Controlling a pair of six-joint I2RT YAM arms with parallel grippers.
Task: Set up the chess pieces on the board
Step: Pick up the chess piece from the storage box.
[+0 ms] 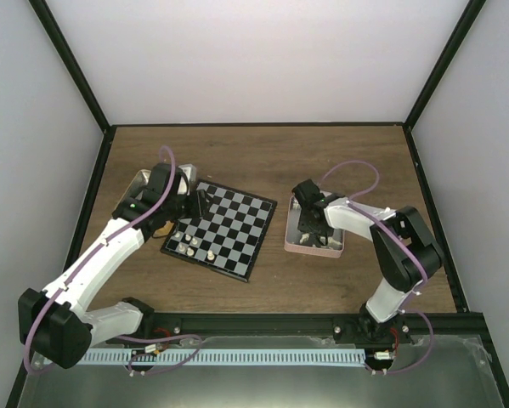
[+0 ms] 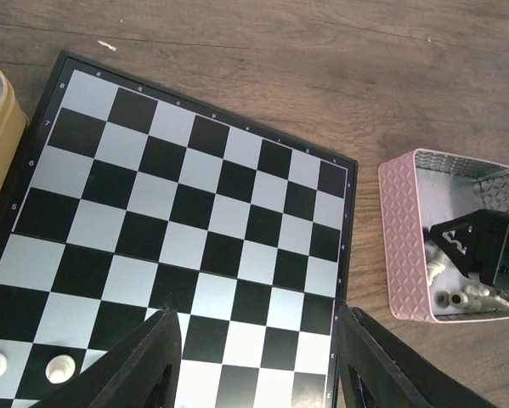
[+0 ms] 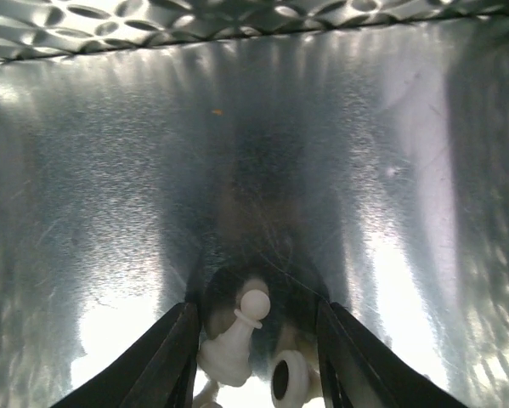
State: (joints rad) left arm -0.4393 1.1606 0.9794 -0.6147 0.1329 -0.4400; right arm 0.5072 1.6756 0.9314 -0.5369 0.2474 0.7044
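"Where is the right pincer?"

"The right gripper point(image 3: 256, 348) stands wide inside the pink tin point(image 2: 400, 255), its fingers either side of a cream pawn point(image 3: 241, 327), not closed on it."

"And the left?"

"The left gripper point(image 2: 254, 340) gapes wide and empty above the board point(image 2: 195, 212), which lies on the table point(image 2: 322, 68). A few white pieces point(image 2: 60, 367) stand near its left corner."

Board point(image 1: 220, 229) on the counter point(image 1: 339, 161), left of centre, a few chess pieces point(image 1: 192, 248) on its near-left corner, one tin point(image 1: 313, 250) just right of the board, more pieces inside it, a pawn point(image 3: 237, 336) between the right fingers point(image 3: 173, 357) there, second tin point(image 1: 138, 181) beside the board's far-left corner
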